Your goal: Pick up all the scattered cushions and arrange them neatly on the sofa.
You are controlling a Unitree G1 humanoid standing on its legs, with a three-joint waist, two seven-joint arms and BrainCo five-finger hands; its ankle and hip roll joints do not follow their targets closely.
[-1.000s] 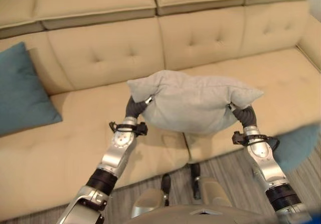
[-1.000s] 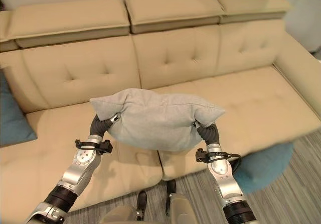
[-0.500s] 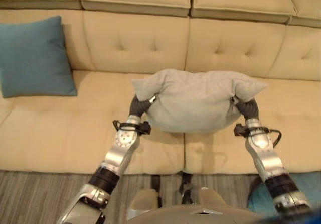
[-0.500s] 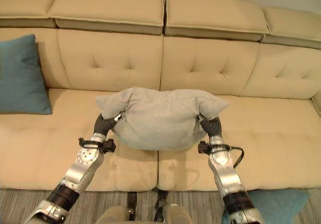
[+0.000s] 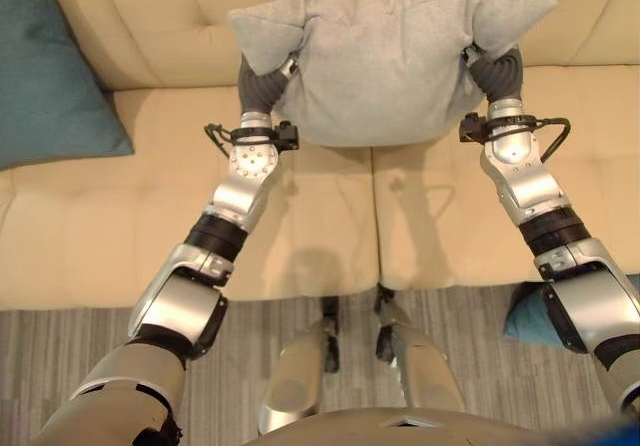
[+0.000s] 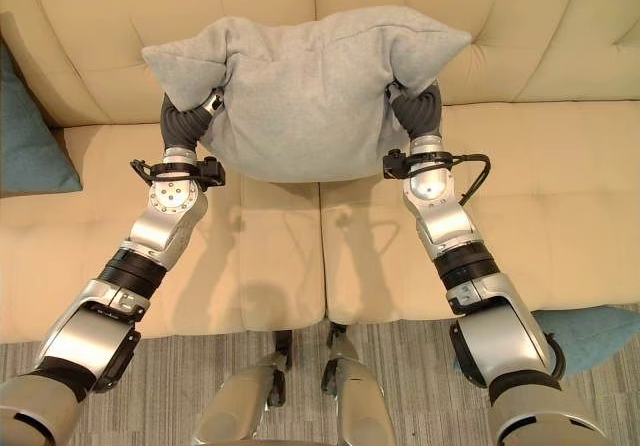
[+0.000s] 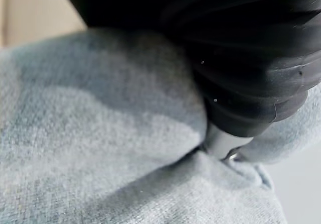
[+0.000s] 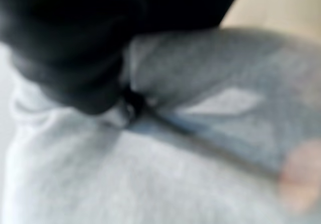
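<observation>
**Grey cushion held up against the sofa back**

Over the seam between two seat pads of the beige tufted sofa (image 6: 520,206), a soft light-grey fabric cushion (image 6: 300,96) hangs in the air, carried between both arms. Its upper part reaches in front of the sofa's backrest, and its lower edge sits above the seat without visibly touching it. The left hand (image 5: 262,84) is buried in the cushion's left side and the right hand (image 5: 497,71) in its right side; just the dark ribbed covers and a bit of silver finger show, with cloth folding over them. The fingers of both hands are mostly hidden in the fabric, so I cannot tell whether they are curled round it or pressed flat. Both wrist views show grey cloth bunched against the dark cover, the right one too blurred to read further.

A teal square cushion (image 5: 45,71) leans at the sofa's left end, cut off by the frame edge. Another teal cushion (image 6: 590,331) lies on the grey striped floor (image 6: 400,351) by the right arm, partly hidden behind it.
</observation>
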